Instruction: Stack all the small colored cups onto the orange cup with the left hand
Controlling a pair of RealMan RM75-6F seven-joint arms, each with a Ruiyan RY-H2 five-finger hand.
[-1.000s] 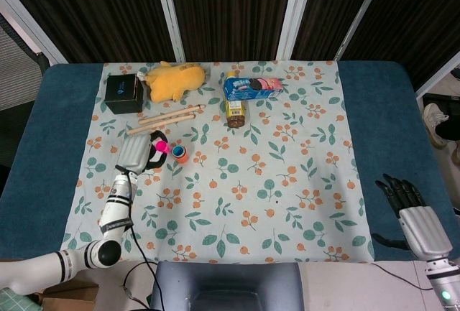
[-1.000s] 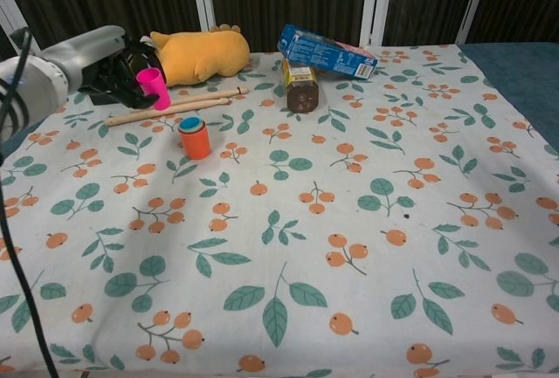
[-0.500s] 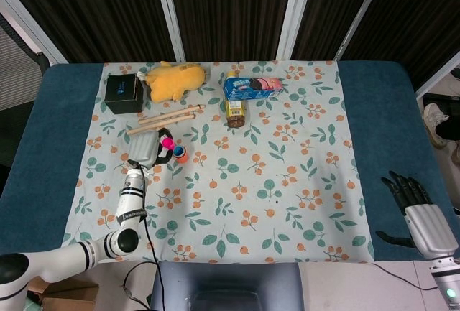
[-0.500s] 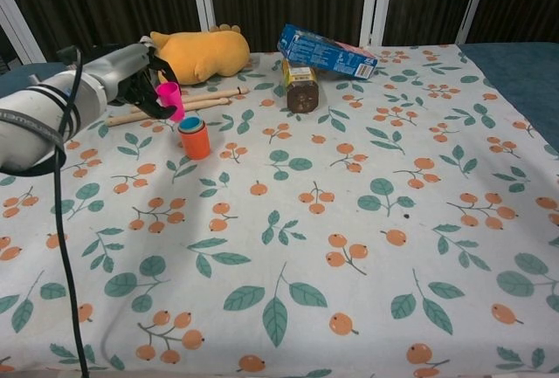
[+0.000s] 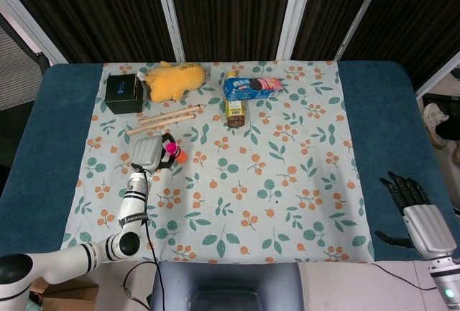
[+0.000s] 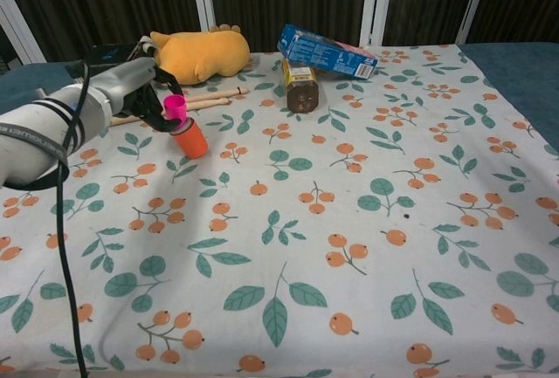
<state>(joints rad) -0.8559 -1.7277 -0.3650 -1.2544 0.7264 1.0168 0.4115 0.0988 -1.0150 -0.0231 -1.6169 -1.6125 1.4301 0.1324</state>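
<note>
The orange cup stands on the floral cloth left of centre and looks slightly tilted in the chest view. My left hand holds a pink cup right at the orange cup's mouth, its bottom touching or just inside the rim. The pink cup hides the blue cup nested in the orange one. My right hand hangs off the table's front right corner, fingers spread and holding nothing; it shows only in the head view.
Behind the cups lie two wooden sticks, a yellow plush toy and a black box. A blue carton leans on a brown jar at the back centre.
My left hand carried the pink cup to the right and down, from beside the sticks to the orange cup's mouth. The blue cup's rim no longer shows. The right hand barely moved.
</note>
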